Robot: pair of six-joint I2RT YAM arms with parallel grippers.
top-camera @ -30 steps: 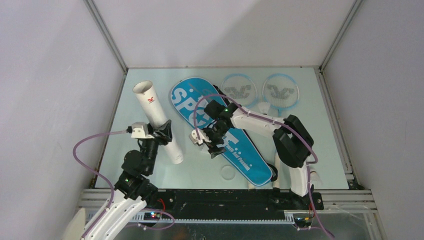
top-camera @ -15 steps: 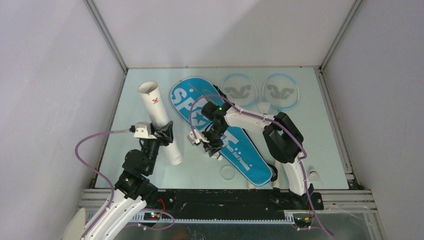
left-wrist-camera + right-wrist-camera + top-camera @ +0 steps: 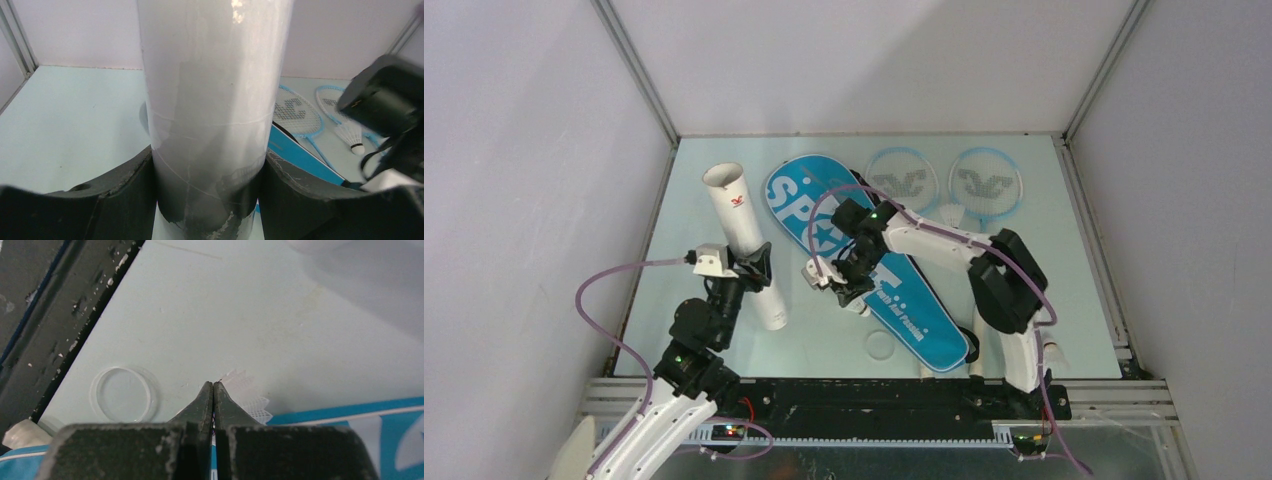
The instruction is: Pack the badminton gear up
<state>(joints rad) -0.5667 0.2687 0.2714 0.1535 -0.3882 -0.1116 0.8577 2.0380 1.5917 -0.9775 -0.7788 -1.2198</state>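
Left fingers (image 3: 125,195): clamped round the lower part of the white tube (image 3: 210,100), one on each side, touching it.
Tube: held off the surface (image 3: 1064,260) at centre left of the overhead view. Its long axis runs from the open mouth at upper left to the closed end at lower centre.
Tube contents: cannot be told, as no view looks down to the bottom.
Right fingers (image 3: 204,405): pressed flat together with no gap, low over the near edge of the blue bag (image 3: 919,320).
Shuttlecock (image 3: 247,392): just right of and beyond the shut tips, with its feather skirt showing. Whether a feather is nipped cannot be told.
Key relation: the right arm is the nearer one to this shuttlecock. The tube mouth lies well apart, up and to the left.
Bag: flat on the surface, slanting from upper centre to lower right. Nothing shows whether it holds anything.
Rackets (image 3: 902,180): two, side by side at upper right, outside the bag.
Second shuttlecock (image 3: 951,215): loose between the racket shafts.
Clear lid (image 3: 122,395): lying alone, lower centre.
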